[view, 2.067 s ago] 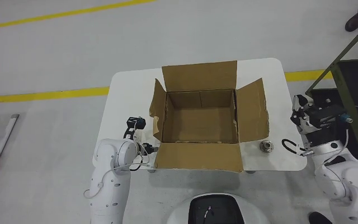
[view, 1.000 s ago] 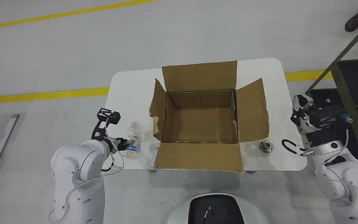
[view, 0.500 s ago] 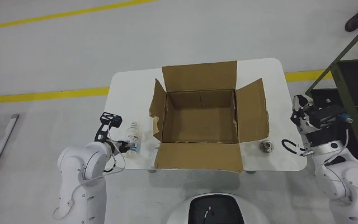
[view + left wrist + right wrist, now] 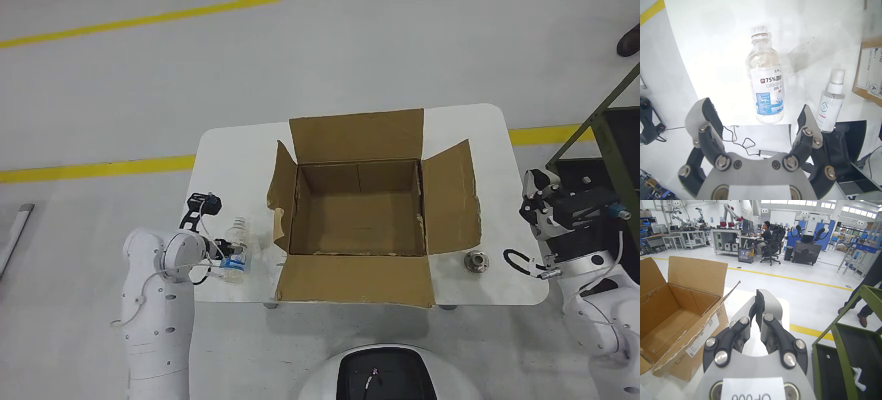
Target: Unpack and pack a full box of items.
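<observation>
My left arm has swung back in toward the clear plastic bottle with a blue-and-white label, which lies on its side near the worktop's front edge, toward the left. The left gripper has its fingers spread and empty, and the right gripper has its fingers clenched on nothing. A clipped finger could knock the bottle off the edge or into the small white spray bottle beside it.

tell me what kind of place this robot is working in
Probably a robotics lab or factory test hall. Other robot arms stand on benches, a white two-armed robot stands among blue cabinets, and yellow lines mark the pale floor.
</observation>
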### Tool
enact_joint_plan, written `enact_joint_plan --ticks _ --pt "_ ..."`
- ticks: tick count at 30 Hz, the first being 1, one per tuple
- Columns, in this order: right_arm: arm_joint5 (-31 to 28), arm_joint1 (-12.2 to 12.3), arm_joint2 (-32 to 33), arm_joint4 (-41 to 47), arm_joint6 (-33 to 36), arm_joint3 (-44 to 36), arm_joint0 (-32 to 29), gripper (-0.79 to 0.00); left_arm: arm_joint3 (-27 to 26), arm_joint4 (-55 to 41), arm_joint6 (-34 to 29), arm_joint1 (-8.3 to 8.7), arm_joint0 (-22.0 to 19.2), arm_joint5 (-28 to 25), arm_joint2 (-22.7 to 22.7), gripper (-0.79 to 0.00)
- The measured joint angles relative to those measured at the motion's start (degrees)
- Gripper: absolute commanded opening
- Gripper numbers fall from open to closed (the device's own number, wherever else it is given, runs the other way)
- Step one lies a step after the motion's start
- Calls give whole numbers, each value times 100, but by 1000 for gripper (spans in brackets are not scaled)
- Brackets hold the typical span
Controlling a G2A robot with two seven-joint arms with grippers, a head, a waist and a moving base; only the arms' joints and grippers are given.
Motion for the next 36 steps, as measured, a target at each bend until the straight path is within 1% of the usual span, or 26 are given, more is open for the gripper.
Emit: enact_joint_plan --ticks 12,14,17,24,35,36 --pt "0 0 0 0 0 0 0 -785 -15 5 6 0 13 -2 -3 0" --pt "0 0 0 0 0 0 0 -785 4 5 89 3 54 6 5 0" --pt "0 0 0 0 0 0 0 -785 261 11 348 23 -6 -21 52 0" --pt "0 0 0 0 0 0 0 -785 1034 -13 502 43 -386 -22 240 0" --pt "0 0 0 0 0 0 0 -785 1756 -4 723 40 -629 15 658 0" --pt "0 0 0 0 0 0 0 -785 1813 7 752 40 -652 25 686 -43"
